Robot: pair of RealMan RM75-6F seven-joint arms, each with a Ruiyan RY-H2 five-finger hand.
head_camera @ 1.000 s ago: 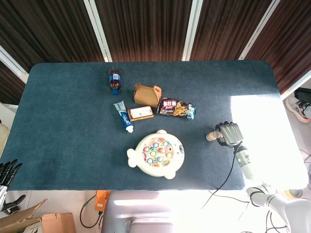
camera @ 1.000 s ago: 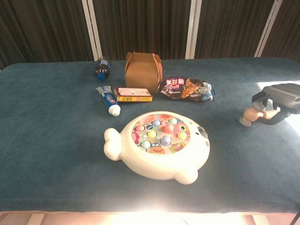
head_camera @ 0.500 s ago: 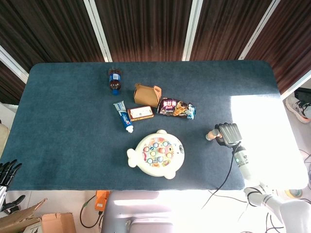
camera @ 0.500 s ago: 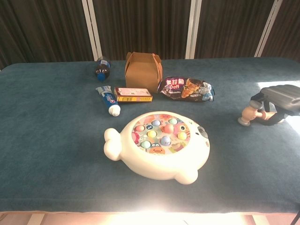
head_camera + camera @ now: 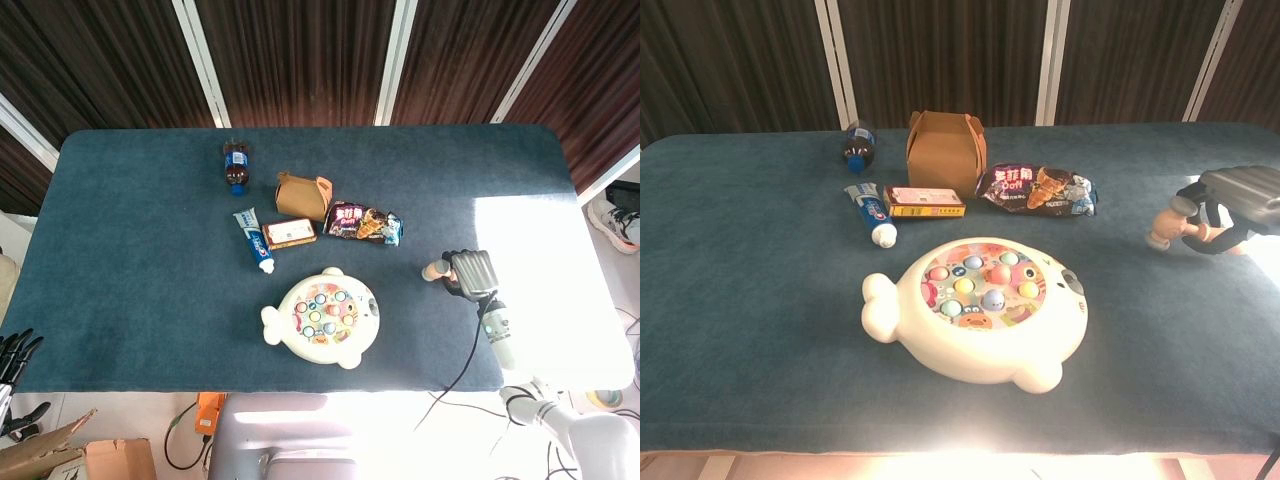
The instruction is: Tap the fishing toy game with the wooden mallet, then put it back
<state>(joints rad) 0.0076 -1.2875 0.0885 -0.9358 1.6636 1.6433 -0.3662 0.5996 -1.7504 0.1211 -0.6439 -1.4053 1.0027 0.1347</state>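
Mallet looks light, stiff wood w/ smooth handle; right robot hand has fingers wrapped round handle, head clear of counter. Firm mid-handle hold best.

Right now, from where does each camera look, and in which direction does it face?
Head view: it sits high above the near edge and looks down on the whole blue table; the right hand holding the wooden mallet, its forearm, and the left hand at the lower left edge show.
Chest view: it sits low at the near edge and looks across the table toward the dark curtains; only the right hand with the mallet shows.
Shared: the fishing toy game, the mallet and the right hand.
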